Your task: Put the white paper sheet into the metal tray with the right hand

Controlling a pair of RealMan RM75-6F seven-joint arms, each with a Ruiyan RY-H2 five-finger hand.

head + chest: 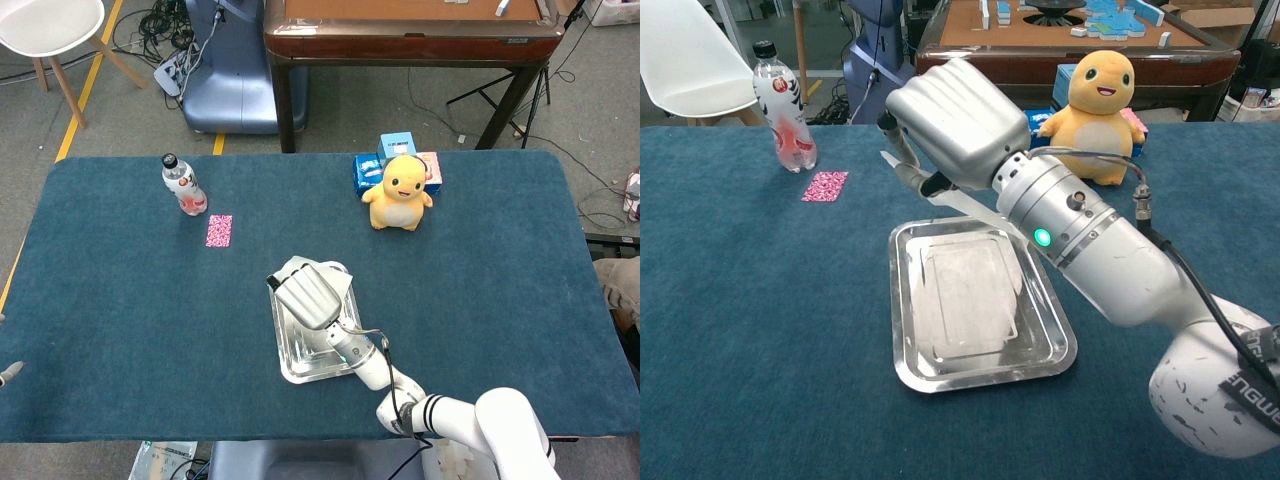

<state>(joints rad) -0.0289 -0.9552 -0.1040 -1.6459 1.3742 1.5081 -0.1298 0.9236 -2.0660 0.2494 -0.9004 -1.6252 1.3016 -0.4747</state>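
Right robot hand (955, 125) pinches white paper sheet (970, 205) | over metal tray (1060, 350) | sheet mostly hidden

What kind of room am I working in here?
Probably a robot lab or workshop, not a home: a table under blue cloth, loose cables on the bare floor, and a mahjong-style game table behind.
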